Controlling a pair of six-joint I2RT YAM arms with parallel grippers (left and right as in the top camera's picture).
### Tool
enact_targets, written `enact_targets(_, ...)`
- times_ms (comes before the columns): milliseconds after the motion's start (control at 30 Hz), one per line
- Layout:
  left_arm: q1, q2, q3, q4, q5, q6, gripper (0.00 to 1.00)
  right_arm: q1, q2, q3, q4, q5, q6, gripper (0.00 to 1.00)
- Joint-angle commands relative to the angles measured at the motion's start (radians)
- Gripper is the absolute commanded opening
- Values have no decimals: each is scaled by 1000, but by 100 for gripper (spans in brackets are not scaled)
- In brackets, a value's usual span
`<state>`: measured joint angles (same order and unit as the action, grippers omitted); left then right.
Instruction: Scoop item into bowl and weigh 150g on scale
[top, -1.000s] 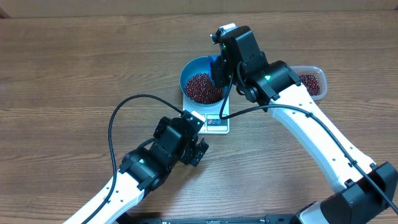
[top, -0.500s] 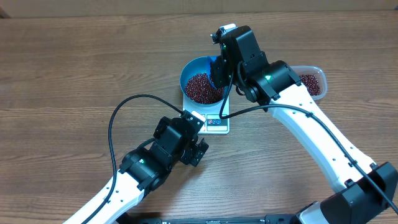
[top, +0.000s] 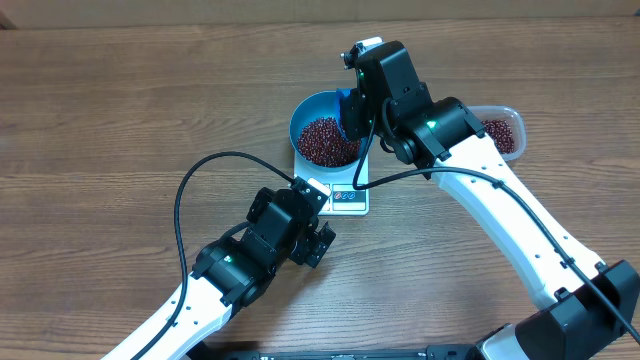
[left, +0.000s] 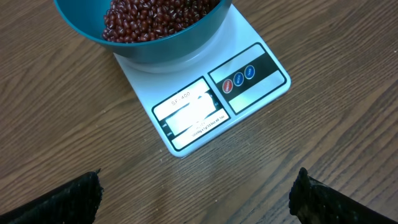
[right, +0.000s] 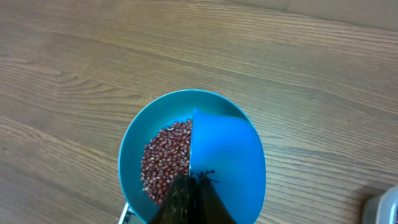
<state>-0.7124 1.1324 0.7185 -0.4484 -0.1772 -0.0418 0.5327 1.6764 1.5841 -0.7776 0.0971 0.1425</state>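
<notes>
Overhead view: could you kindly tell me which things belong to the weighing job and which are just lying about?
In the job: beans, bowl, scale, scoop, clear tub holding more.
Lying about: nothing.

Open table (top: 120, 120) left of bowl (top: 303, 108); scoop (right: 227, 155) and right arm (top: 500, 200) above its right half.

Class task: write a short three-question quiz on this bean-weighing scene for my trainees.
1. True or false: the bowl stands on the scale.
2. What does the right gripper hold? A) scoop B) bowl C) nothing
3. Fill in: the left gripper is ___.
Key: 1 true; 2 A; 3 open.
</notes>
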Motion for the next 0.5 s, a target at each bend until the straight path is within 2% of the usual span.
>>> enact_targets(0, 5, -7, -12, 4, -14, 20, 100, -10, -33, 31, 13, 39, 14, 4)
enact_targets(233, 5, -7, -12, 4, -14, 20, 100, -11, -33, 31, 8, 23, 5, 4)
enact_targets(467, 5, -7, -12, 3, -14, 20, 100, -10, -33, 31, -10, 106, -11, 4)
